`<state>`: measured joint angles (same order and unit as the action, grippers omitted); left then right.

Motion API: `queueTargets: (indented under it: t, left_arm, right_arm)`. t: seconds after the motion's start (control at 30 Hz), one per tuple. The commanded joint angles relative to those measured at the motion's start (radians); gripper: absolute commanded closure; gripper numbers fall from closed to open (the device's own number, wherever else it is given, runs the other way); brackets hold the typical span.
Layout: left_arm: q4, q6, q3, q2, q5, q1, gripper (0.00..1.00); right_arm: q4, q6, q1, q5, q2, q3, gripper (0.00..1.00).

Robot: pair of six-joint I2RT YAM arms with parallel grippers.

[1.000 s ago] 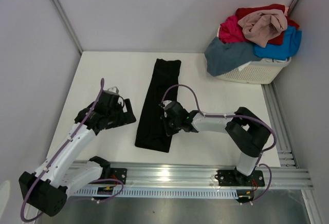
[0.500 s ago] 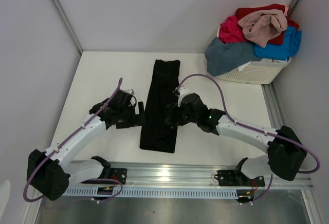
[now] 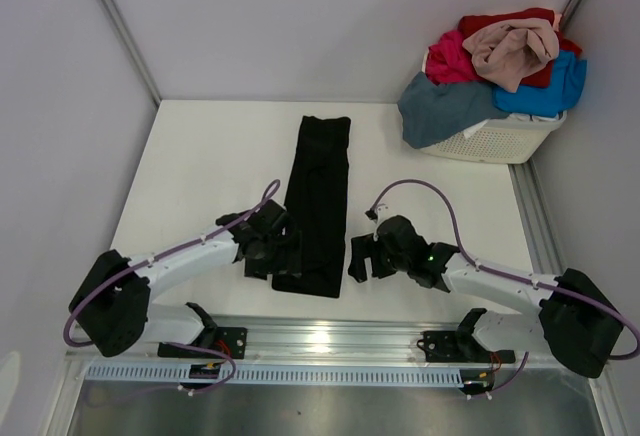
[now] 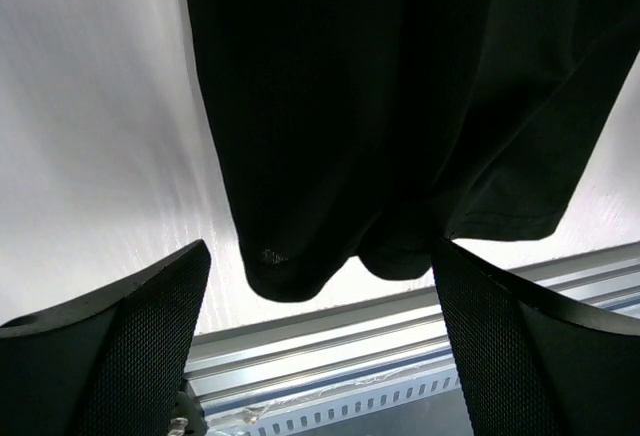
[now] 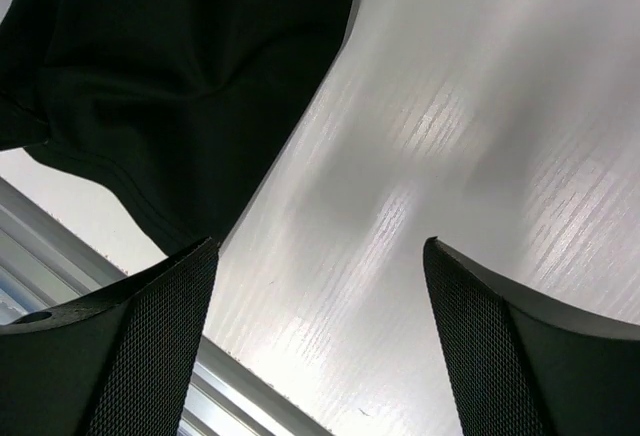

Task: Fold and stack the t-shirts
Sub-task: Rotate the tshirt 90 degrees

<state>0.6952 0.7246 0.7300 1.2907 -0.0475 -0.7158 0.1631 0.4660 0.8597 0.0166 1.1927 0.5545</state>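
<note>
The black t-shirt (image 3: 318,196) lies flat in the middle of the bench (image 3: 200,156). It is folded into one long, thin strip. One end points to the far edge and the other end sits close to the near edge.

The left gripper (image 3: 283,256) is low over the near left corner of the strip. Its jaws are spread wide and hold nothing. The right gripper (image 3: 360,259) is just beside the near right corner, over bare bench. Its jaws are spread wide too, and they are empty.

The other t-shirts (image 3: 505,56) are heaped in the white basket (image 3: 500,141) at the far right corner of the bench.

I think the long fold is done and the short fold comes next. Each gripper needs to pinch one near corner of the strip. The right gripper has to slide a little to the left first. Then both should lift together and carry the near end up toward the far end, so the cloth lands neat and even.
</note>
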Motion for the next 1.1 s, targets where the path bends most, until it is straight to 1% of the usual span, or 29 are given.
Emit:
queueTargets:
  t: [0.0,0.13,0.23,0.33,0.4,0.53,0.57,0.6,0.63,0.73,0.77,0.87,0.93,1.0,1.03,1.07]
  left_arm:
    - [-0.045,0.036,0.016,0.013,0.031,-0.011,0.05]
    - [-0.071,0.041,0.005,0.024,0.028,-0.013,0.05]
    - [-0.092,0.047,0.000,0.036,0.005,-0.020,0.05]
    - [-0.109,0.050,-0.003,0.053,-0.012,-0.043,0.05]
    - [-0.111,0.052,-0.004,0.074,-0.025,-0.056,0.05]
    - [-0.108,0.045,-0.021,0.107,-0.090,-0.102,0.05]
    - [-0.112,0.045,-0.026,0.108,-0.122,-0.109,0.05]
    - [-0.108,0.047,-0.032,0.107,-0.135,-0.119,0.05]
    - [-0.102,0.048,-0.041,0.105,-0.144,-0.135,0.05]
    - [-0.073,0.026,-0.047,0.090,-0.175,-0.169,0.06]
    - [-0.065,0.022,-0.043,0.084,-0.183,-0.175,0.06]
    - [-0.039,0.015,-0.026,0.047,-0.196,-0.194,0.07]
    - [-0.010,0.019,-0.009,0.018,-0.148,-0.194,0.07]
    - [0.039,0.019,0.035,-0.049,-0.100,-0.194,0.06]
    - [0.050,0.019,0.055,-0.079,-0.065,-0.194,0.06]
    - [0.055,0.019,0.069,-0.143,-0.048,-0.194,0.05]
  right_arm:
    - [-0.051,0.043,-0.007,0.019,-0.024,-0.022,0.13]
    - [-0.112,0.092,-0.007,0.049,-0.018,-0.057,0.17]
    - [-0.145,0.121,-0.005,0.065,-0.012,-0.082,0.22]
    - [-0.151,0.134,-0.007,0.071,-0.008,-0.093,0.27]
    - [-0.152,0.137,-0.005,0.069,-0.005,-0.096,0.28]
    - [-0.151,0.135,-0.008,0.057,0.004,-0.088,0.34]
    - [-0.151,0.135,-0.007,0.054,0.007,-0.085,0.38]
    - [-0.152,0.137,-0.007,0.051,0.011,-0.082,0.41]
    - [-0.152,0.138,-0.010,0.042,0.013,-0.084,0.47]
    - [-0.151,0.143,-0.011,0.029,0.021,-0.084,0.59]
    - [-0.183,0.146,-0.011,0.026,0.025,-0.084,0.65]
    - [-0.194,0.146,-0.011,0.028,0.038,-0.074,0.68]
    - [-0.197,0.143,-0.010,0.025,0.041,-0.064,0.69]
    - [-0.212,0.141,-0.008,0.014,0.025,-0.062,0.69]
    - [-0.221,0.137,-0.005,0.011,-0.001,-0.065,0.76]
    - [-0.244,0.132,-0.004,0.006,-0.017,-0.070,0.81]
